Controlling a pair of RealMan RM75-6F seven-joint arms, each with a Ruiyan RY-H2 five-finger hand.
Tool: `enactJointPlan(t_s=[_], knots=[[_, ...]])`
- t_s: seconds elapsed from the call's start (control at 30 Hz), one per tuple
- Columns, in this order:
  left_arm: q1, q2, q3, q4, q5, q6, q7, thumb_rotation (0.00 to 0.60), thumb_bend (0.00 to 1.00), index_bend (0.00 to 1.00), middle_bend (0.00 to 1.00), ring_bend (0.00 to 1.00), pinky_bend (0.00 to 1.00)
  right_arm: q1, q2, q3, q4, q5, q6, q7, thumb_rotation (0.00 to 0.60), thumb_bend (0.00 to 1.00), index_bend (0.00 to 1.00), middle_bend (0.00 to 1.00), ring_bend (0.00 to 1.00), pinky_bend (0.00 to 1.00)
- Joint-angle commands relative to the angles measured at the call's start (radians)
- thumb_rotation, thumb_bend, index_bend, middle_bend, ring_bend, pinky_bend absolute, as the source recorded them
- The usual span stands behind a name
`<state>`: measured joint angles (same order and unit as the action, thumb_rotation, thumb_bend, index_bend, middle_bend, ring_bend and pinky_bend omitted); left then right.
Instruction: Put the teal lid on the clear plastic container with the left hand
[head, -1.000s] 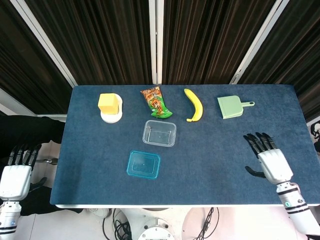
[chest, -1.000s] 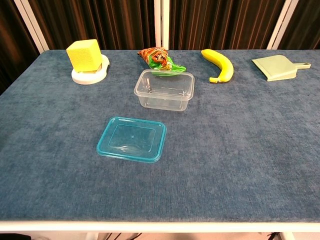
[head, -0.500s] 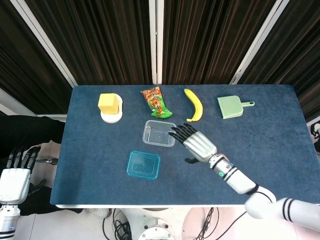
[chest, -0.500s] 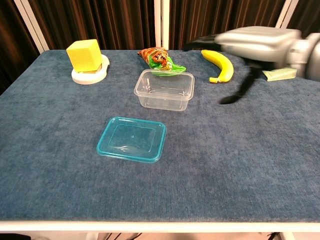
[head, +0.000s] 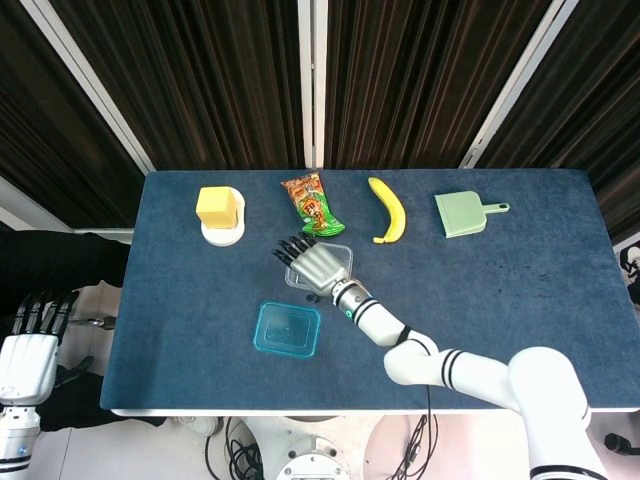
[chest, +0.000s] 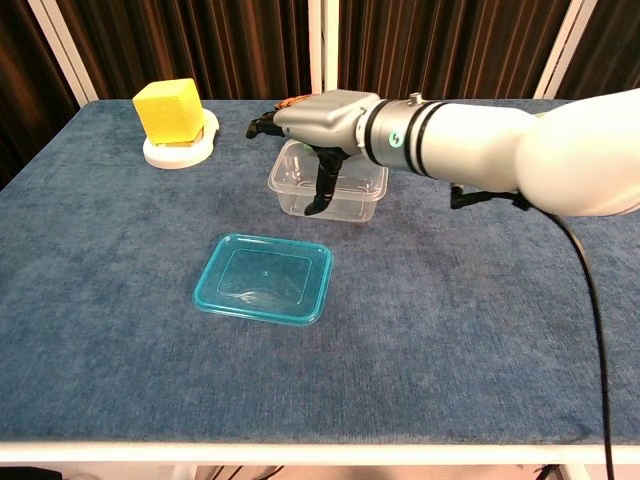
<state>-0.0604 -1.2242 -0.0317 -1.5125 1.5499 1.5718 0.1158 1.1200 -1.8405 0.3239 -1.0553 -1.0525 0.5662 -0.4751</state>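
Note:
The teal lid (head: 287, 329) (chest: 264, 277) lies flat on the blue table, just in front of the clear plastic container (head: 296, 281) (chest: 352, 190). My right hand (head: 318, 262) (chest: 320, 120) hovers palm-down over the container with its fingers spread and its thumb hanging toward the container's front wall; it holds nothing and hides most of the container in the head view. My left hand (head: 29, 352) hangs beyond the table's left edge, above table height and away from the lid, fingers apart and empty. The chest view does not show it.
A yellow block on a white dish (head: 219, 209) (chest: 171, 112) stands at the back left. A snack packet (head: 312, 205), a banana (head: 389, 211) and a green dustpan (head: 462, 213) line the far side. My right arm (chest: 500, 150) crosses the table from the right.
My right hand has swept from the table's right side leftward to above the clear container. The left hand has hardly moved. Lid and container stay in place.

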Motion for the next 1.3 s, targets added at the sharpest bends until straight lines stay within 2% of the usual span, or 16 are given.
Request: enactJointPlan(t_s=[0.03, 0.33, 0.5, 0.6, 0.7, 0.8, 0.93, 1.03, 1.2, 1.3], knots=[[0.001, -0.003, -0.001, 0.008, -0.004, -0.001, -0.008, 0.600, 0.00, 0.09, 0.10, 0.00, 0.02, 0.102, -0.112, 0.014, 0.163, 0.056, -0.047, -0.011, 0.600, 0.07, 0.00, 0.00, 0.00, 0.00], [0.000, -0.005, 0.001, 0.022, 0.002, -0.003, -0.017, 0.600, 0.00, 0.09, 0.10, 0.00, 0.02, 0.173, -0.174, 0.037, 0.320, 0.082, -0.055, 0.029, 0.600, 0.06, 0.00, 0.00, 0.00, 0.00], [-0.001, -0.003, 0.002, 0.019, 0.003, -0.007, -0.016, 0.600, 0.00, 0.09, 0.10, 0.00, 0.02, 0.181, -0.173, 0.028, 0.338, 0.090, -0.062, 0.033, 0.600, 0.06, 0.00, 0.00, 0.00, 0.00], [-0.010, 0.004, 0.007, 0.015, 0.021, -0.015, -0.009, 0.600, 0.00, 0.09, 0.10, 0.00, 0.02, 0.149, -0.127, 0.002, 0.248, 0.048, -0.041, 0.062, 0.600, 0.06, 0.00, 0.00, 0.00, 0.00], [-0.041, 0.022, 0.017, -0.002, 0.052, -0.056, -0.008, 0.600, 0.00, 0.09, 0.10, 0.00, 0.02, 0.086, -0.032, -0.049, 0.084, -0.020, 0.013, 0.076, 0.600, 0.06, 0.00, 0.00, 0.00, 0.00], [-0.101, 0.055, 0.029, -0.057, 0.095, -0.139, -0.002, 0.600, 0.00, 0.10, 0.10, 0.00, 0.02, -0.010, 0.121, -0.107, -0.149, -0.098, 0.123, 0.077, 0.600, 0.07, 0.00, 0.00, 0.00, 0.00], [-0.202, 0.081, 0.032, -0.155, 0.156, -0.262, 0.009, 0.600, 0.00, 0.11, 0.10, 0.00, 0.02, -0.145, 0.323, -0.170, -0.406, -0.169, 0.283, 0.074, 0.600, 0.07, 0.00, 0.00, 0.00, 0.00], [-0.290, 0.079, 0.024, -0.220, 0.193, -0.370, 0.032, 0.600, 0.00, 0.11, 0.10, 0.00, 0.02, -0.258, 0.469, -0.215, -0.551, -0.218, 0.428, 0.072, 0.600, 0.07, 0.00, 0.00, 0.00, 0.00], [-0.423, 0.038, -0.016, -0.318, 0.155, -0.573, 0.144, 0.600, 0.00, 0.11, 0.10, 0.00, 0.03, -0.432, 0.647, -0.276, -0.672, -0.293, 0.637, 0.137, 0.600, 0.07, 0.00, 0.00, 0.00, 0.00], [-0.492, -0.016, -0.054, -0.368, 0.034, -0.705, 0.263, 0.600, 0.00, 0.10, 0.09, 0.00, 0.04, -0.535, 0.722, -0.308, -0.687, -0.338, 0.757, 0.190, 0.600, 0.07, 0.00, 0.00, 0.00, 0.00]])
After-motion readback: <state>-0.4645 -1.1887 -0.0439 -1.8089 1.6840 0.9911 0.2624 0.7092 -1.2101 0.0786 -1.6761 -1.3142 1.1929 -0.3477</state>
